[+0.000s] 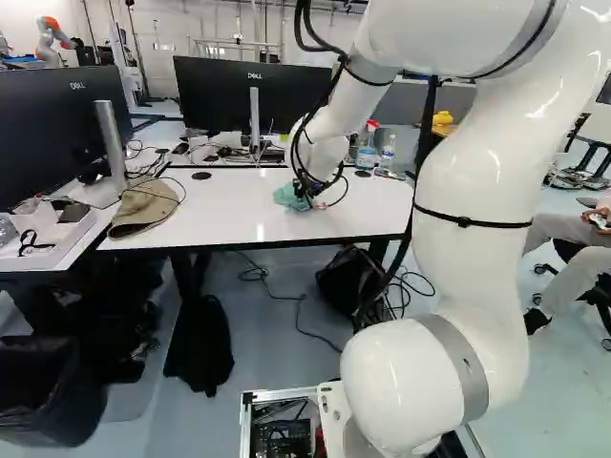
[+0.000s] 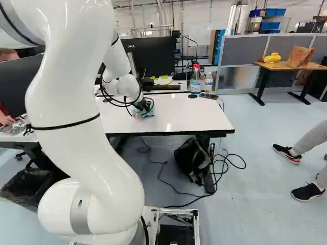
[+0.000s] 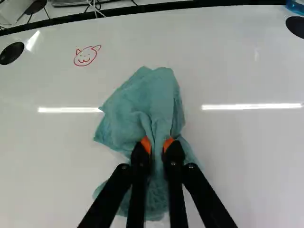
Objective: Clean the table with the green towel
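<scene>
White tabletop [image 3: 247,156], red doodle [image 3: 87,55] on it ahead of the gripper [image 3: 157,147]. Fingers nearly closed, green towel [image 3: 151,102] pinched between the pads and lying on the surface. Wiping stage, I judge. Next: keep grip, press lightly, sweep over doodle.

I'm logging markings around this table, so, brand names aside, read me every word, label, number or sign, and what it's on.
None that I can read.
Spray bottle and smaller bottle beside it: labels too small to read.
White table: a red doodle of a face with ears, no words.
</scene>
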Robot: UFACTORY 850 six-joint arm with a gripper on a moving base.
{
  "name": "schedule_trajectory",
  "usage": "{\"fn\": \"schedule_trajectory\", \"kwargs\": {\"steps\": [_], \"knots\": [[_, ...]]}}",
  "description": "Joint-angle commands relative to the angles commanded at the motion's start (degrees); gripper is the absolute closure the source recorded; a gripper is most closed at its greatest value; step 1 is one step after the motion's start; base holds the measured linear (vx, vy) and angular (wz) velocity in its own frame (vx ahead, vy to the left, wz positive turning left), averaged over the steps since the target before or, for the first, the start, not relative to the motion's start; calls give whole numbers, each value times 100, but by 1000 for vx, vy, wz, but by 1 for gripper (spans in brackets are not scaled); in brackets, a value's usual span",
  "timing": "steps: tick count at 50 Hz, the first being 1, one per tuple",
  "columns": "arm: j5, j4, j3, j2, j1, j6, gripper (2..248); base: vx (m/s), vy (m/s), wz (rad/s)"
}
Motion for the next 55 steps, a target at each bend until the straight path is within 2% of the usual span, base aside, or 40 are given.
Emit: {"fn": "schedule_trajectory", "kwargs": {"steps": [55], "knots": [[0,0,-1689,-1325,-98,0,203,0,0,0]]}}
